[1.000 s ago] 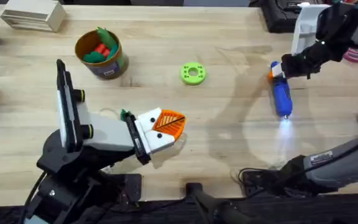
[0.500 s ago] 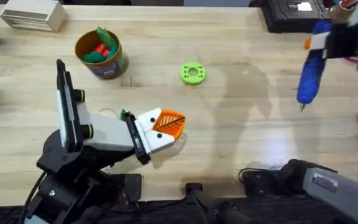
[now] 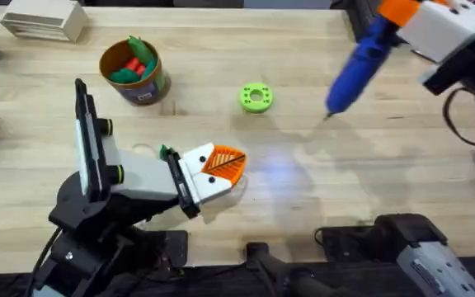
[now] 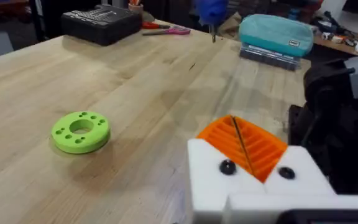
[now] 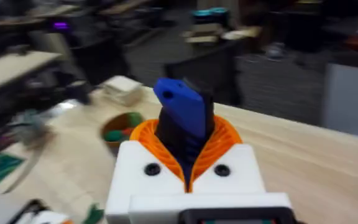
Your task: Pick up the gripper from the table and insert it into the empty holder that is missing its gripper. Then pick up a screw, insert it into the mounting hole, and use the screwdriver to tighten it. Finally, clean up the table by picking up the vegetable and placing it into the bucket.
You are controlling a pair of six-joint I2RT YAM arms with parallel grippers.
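Wooden table (image 3: 221, 49): one screwdriver (image 3: 355, 64), aloft.

Both grippers, left (image 3: 221, 169) and right (image 5: 188, 152), have white fingers with orange ribbed pads, two black screws each; arms black.

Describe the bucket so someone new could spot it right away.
Look at the table's far left part, beside the pale slatted box. The bucket is the small round gold pail holding red and green toy pieces; the green ring nearby is flat and holds nothing.
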